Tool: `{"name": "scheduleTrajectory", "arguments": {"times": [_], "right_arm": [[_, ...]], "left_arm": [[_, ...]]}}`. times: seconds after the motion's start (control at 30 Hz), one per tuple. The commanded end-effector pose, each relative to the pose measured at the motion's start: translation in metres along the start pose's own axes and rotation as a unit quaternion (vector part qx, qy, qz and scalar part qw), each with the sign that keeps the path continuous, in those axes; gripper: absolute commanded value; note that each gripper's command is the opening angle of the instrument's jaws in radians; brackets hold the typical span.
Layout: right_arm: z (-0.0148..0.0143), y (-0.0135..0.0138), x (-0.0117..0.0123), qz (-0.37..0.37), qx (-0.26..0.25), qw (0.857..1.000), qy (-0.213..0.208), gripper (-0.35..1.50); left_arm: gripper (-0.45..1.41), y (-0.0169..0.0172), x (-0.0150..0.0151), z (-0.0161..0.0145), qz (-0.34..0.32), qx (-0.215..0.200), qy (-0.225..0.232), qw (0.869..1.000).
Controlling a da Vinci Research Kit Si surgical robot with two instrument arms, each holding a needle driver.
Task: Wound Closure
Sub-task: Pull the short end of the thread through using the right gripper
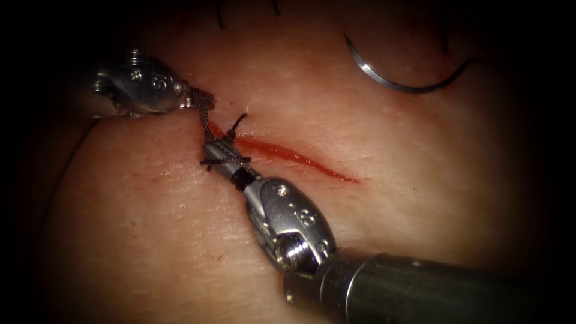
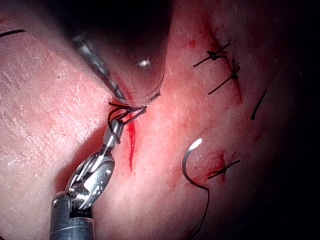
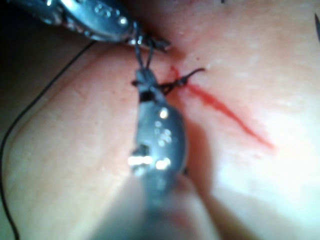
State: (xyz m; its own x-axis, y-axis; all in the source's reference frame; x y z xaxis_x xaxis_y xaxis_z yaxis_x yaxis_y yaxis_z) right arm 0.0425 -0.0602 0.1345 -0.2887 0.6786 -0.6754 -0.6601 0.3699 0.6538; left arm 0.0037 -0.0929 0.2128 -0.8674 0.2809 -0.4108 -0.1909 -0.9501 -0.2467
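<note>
Seen from the endoscope, the left hand [image 1: 204,101] is closed on the thread [image 1: 204,120] at the left end of the cut [image 1: 294,157]. The right hand [image 1: 217,153] is closed too, with thread wrapped around its tip, and a short thread end [image 1: 238,123] stands up just beside it. The needle [image 1: 390,78] is held by neither hand; it lies free on the tissue [image 1: 150,228], well to the right of the cut, not driven in.

From the left wrist, the left hand [image 2: 150,102] is seen shut on thread loops [image 2: 122,112], with the right hand [image 2: 112,132] touching them. The needle [image 2: 189,162] lies near finished stitches [image 2: 220,65].

From the right wrist, the right hand [image 3: 144,80] is seen shut, looped by thread beneath the left hand [image 3: 150,42]
</note>
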Motion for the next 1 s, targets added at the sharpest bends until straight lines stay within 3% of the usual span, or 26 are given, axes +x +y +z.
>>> {"name": "scheduleTrajectory", "arguments": {"times": [0.03, 0.47, 0.7, 1.0], "right_arm": [[0.0005, -0.0002, -0.0011, 0.000, -0.001, 1.000, -0.001, -0.35], [0.0013, 0.0005, -0.0047, -0.014, 0.017, 0.998, -0.053, -0.35], [0.0006, -0.0015, -0.0049, -0.040, 0.046, 0.994, -0.086, -0.35], [0.0004, -0.0026, -0.0040, -0.102, 0.110, 0.978, -0.147, -0.35]], "left_arm": [[-0.45, -0.0001, 0.0001, 0.0010, -0.001, -0.002, 0.000, 1.000], [-0.45, -0.0066, 0.0009, 0.0020, -0.007, -0.003, -0.005, 1.000], [-0.45, -0.0101, 0.0014, 0.0017, -0.013, 0.002, -0.004, 1.000], [-0.45, -0.0112, 0.0012, 0.0015, -0.013, 0.005, -0.006, 1.000]]}}
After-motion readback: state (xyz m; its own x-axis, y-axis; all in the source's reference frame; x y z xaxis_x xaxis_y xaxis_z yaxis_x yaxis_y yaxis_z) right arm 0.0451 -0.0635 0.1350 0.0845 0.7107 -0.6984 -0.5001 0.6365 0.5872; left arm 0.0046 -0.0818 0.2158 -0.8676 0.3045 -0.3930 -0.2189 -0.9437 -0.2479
